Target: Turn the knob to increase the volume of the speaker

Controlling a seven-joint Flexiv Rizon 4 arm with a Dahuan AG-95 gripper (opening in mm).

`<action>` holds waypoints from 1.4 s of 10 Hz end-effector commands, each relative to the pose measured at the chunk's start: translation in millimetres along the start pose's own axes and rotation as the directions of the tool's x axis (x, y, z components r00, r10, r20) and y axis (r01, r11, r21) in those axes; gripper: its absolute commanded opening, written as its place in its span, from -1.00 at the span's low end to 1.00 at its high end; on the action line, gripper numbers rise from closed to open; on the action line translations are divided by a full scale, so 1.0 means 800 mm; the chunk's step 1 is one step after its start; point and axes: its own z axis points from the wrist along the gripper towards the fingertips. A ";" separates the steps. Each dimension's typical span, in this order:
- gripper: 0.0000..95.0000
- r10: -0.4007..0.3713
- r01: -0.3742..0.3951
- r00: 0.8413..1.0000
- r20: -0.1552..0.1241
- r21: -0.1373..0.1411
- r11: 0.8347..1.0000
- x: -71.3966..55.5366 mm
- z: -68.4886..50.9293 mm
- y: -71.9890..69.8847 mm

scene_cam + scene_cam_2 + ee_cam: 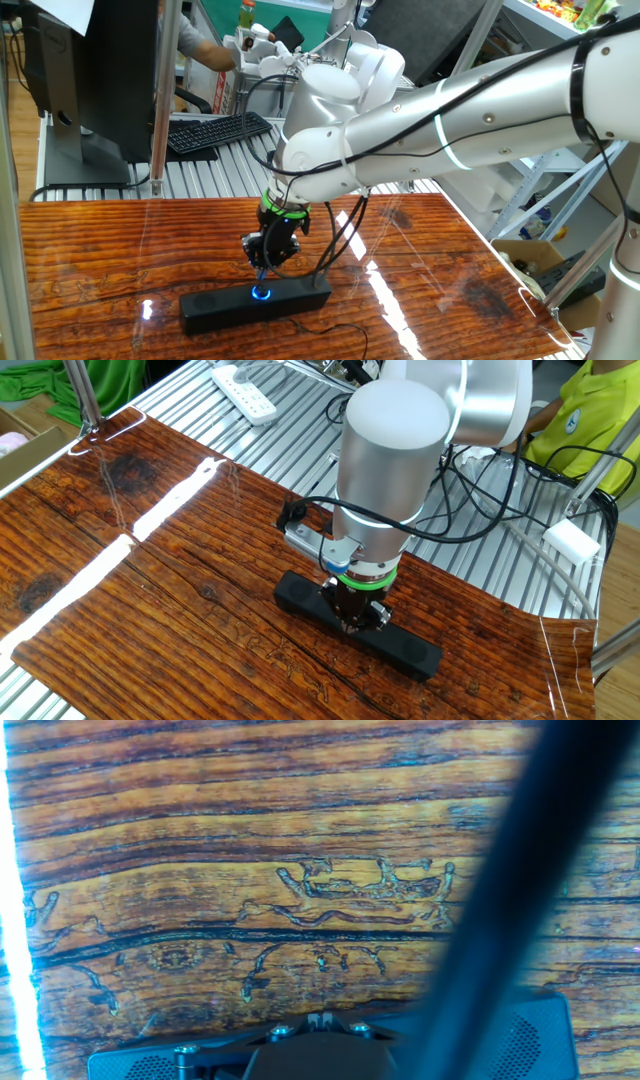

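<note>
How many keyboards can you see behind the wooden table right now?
1. A black keyboard lies on the ribbed metal bench behind the wood-grain table, beside the monitor stand. The arm may hide others.

Glossy wood-grain tabletop (120, 250), dark red-brown with bright light streaks across it. Lying flat near the front edge in one fixed view: a long black speaker (255, 301), its blue-lit knob (261, 293) glowing at mid-length. Thin black cable (345, 330) trailing from the speaker over the wood toward that edge. Beyond the far edge, a ribbed metal surface (215, 170) carrying a black keyboard (215, 132).
</note>
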 end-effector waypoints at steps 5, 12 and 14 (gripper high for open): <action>-1.00 0.036 -0.036 0.999 -0.001 0.007 0.999 -0.001 0.000 0.000; -1.00 0.041 -0.041 0.999 -0.010 0.006 0.999 -0.001 0.000 0.000; -1.00 0.070 -0.070 0.997 -0.015 0.023 0.997 -0.001 0.000 0.000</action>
